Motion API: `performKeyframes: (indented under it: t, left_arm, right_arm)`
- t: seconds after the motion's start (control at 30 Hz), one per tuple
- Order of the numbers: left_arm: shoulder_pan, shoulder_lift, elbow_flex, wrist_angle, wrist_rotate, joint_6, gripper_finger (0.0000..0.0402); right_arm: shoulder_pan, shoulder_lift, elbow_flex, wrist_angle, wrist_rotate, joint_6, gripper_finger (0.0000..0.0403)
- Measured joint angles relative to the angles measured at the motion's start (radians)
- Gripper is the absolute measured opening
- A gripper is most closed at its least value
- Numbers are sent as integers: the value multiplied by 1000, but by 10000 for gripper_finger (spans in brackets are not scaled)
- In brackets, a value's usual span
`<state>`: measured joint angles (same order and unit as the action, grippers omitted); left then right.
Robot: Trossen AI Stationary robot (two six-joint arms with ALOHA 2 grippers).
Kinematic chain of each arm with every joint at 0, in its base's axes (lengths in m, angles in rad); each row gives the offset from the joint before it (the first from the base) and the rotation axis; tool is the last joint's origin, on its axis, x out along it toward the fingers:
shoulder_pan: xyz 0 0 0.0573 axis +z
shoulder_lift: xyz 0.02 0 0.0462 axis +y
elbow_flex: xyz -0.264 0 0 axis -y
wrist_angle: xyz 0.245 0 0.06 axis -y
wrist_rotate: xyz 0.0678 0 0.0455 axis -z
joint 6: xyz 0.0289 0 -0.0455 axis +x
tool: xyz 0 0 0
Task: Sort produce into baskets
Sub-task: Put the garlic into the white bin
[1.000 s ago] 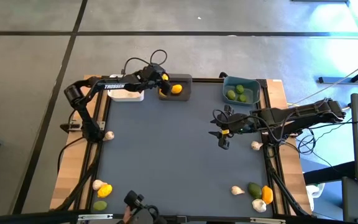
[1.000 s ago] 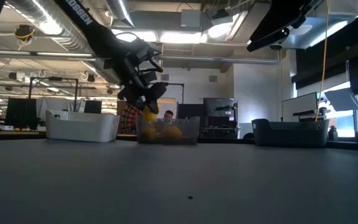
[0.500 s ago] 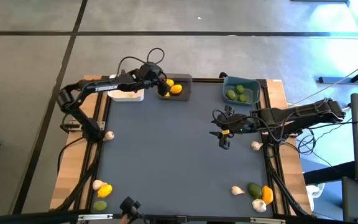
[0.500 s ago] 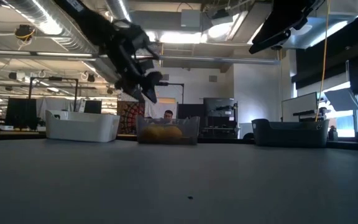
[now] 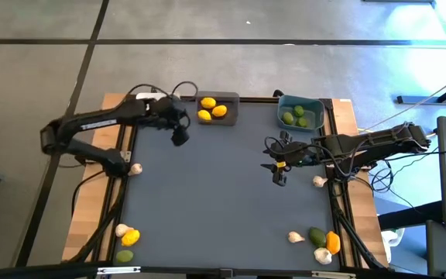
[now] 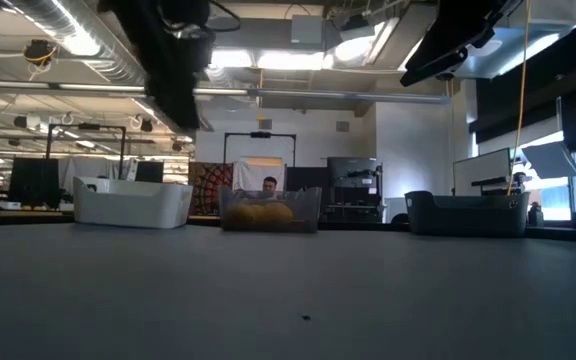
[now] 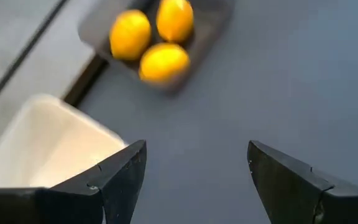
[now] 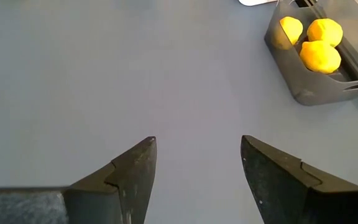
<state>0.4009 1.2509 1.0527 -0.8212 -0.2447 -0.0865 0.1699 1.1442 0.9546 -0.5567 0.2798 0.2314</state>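
Note:
My left gripper [image 5: 180, 137] [image 7: 191, 180] is open and empty. It hangs above the table just left of the dark grey basket [image 5: 229, 101], which holds three yellow lemons [image 5: 207, 103] [image 7: 163, 62]. The white basket [image 7: 42, 137] [image 6: 133, 203] stands at the far left, partly under my left arm. The teal basket [image 5: 313, 105] at the far right holds green limes [image 5: 288, 118]. My right gripper [image 5: 277, 166] [image 8: 197, 180] is open and empty over the table's right middle. Loose pieces lie on the table near the left and right edges.
A garlic bulb [image 5: 136, 168] lies at the left edge. Garlic [image 5: 121, 229], a lemon [image 5: 131, 236] and a lime [image 5: 125, 256] lie near left. Garlic [image 5: 318, 181] lies by my right arm. Garlic [image 5: 295, 237], a lime [image 5: 317, 236] and an orange fruit [image 5: 333, 242] lie near right.
My left gripper has let go of a yellow lemon, which now lies in the dark grey basket with the two others. The gripper has then risen and drawn back toward the table's left and near side, away from the basket.

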Motion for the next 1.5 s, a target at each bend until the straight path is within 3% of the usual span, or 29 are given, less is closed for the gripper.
performKeyframes:
  t: [0.37,0.77,0.97,1.17,1.5]
  left_arm:
    - [-164,-60,0,-389,0,-264,276]
    - [-270,10,0,-619,-1,-448,276]
    - [-296,97,-10,-637,4,-462,276]
    - [-297,168,-103,-636,120,-460,276]
    - [-297,238,-219,-583,174,-457,276]
  right_arm:
    - [0,0,0,1,-2,0,232]
    - [0,0,0,5,-17,3,232]
    - [0,0,0,5,-53,9,232]
    - [0,0,-1,-2,-56,26,232]
    - [0,0,0,5,-56,26,232]
